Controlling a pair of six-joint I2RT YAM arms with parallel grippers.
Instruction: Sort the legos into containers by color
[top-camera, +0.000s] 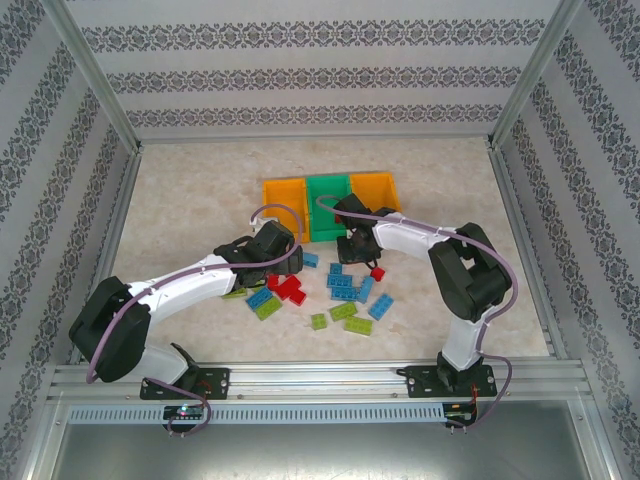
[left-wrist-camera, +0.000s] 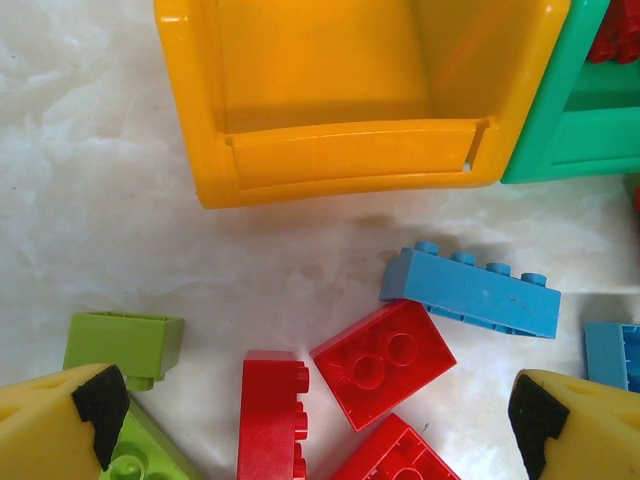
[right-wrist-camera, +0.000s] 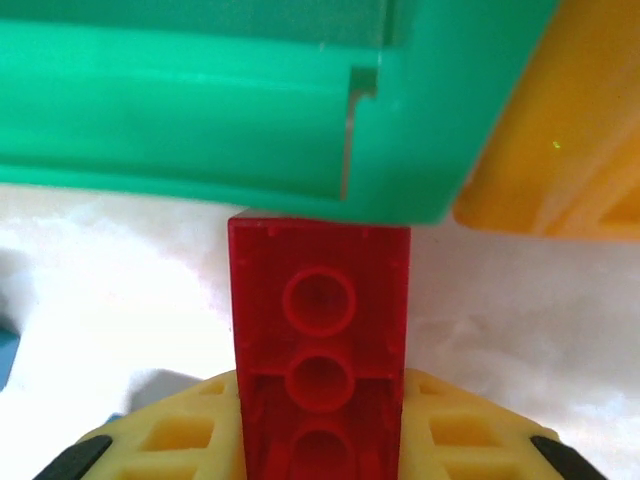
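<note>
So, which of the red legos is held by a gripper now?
The red brick clamped in the right gripper, just before the green bin. The other red bricks lie loose on the table or in the green bin.

Containers (top-camera: 327, 179): three, joined in a row just beyond both jaws, two orange and one green. Legos (top-camera: 343, 282) loose on the surface (top-camera: 200, 200): about seven blue, most of them near the right jaws; about five lime green; about three red, all of them beside the left jaws. Red brick (right-wrist-camera: 320, 340) between the right jaws: one.
</note>
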